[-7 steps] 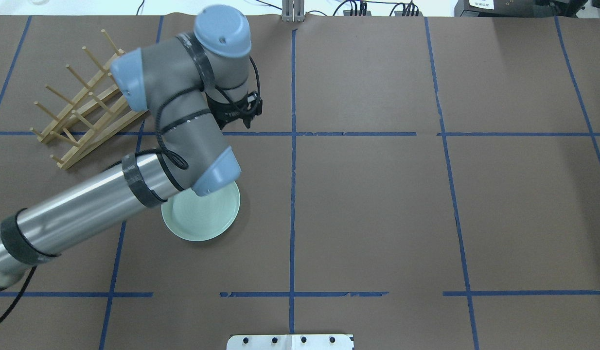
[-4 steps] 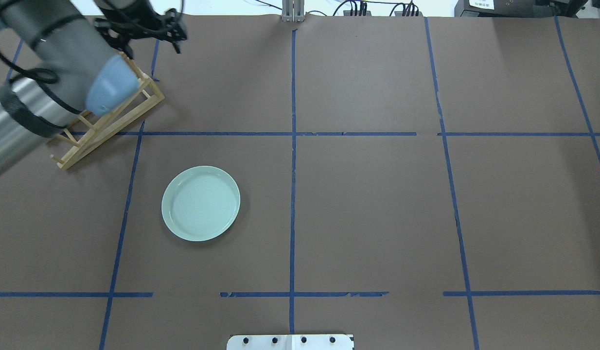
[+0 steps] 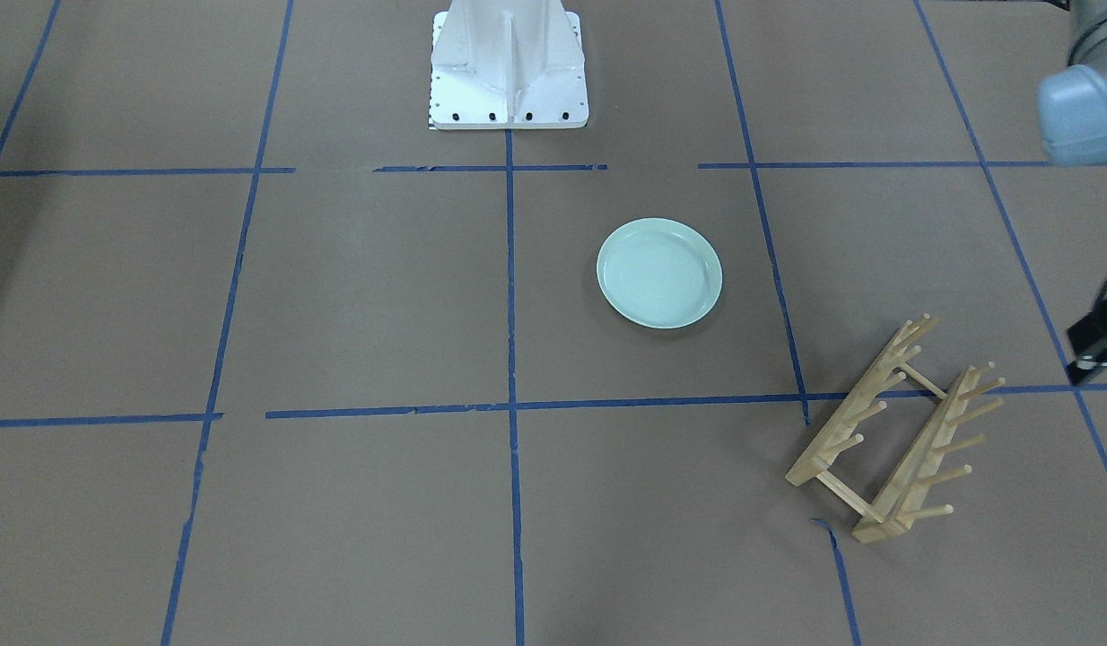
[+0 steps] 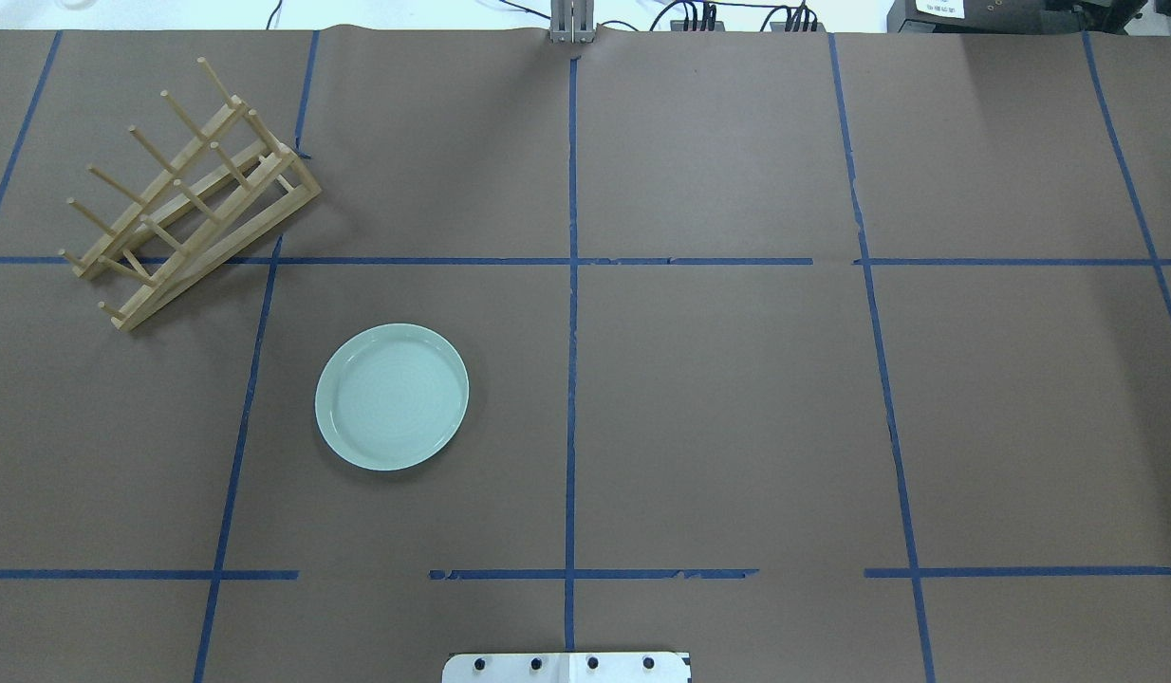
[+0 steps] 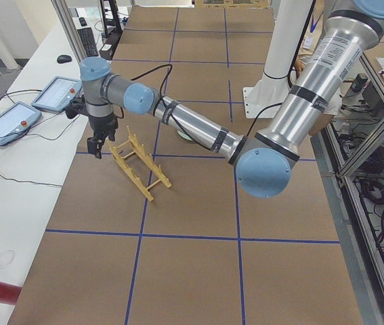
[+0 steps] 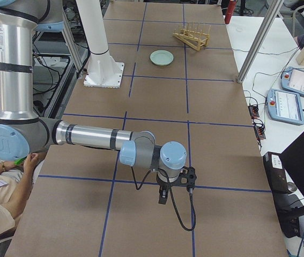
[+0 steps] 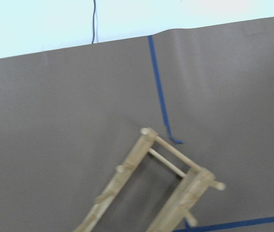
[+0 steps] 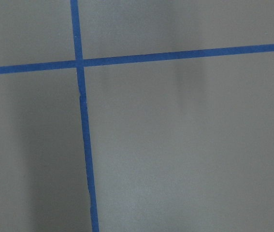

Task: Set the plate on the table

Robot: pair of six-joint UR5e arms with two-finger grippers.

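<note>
The plate (image 4: 392,396) is round, pale mint green and glossy, with a low raised rim and faint rings across its well. It lies flat, right side up, on the table (image 4: 728,408), a wide brown paper-like top marked with a grid of blue tape lines (image 4: 571,379). The plate sits inside one grid square, touching none of the lines.

plate (image 4: 392,396) on table (image 4: 718,398) — rack (image 4: 192,190) behind it (leftward, apart)
</note>
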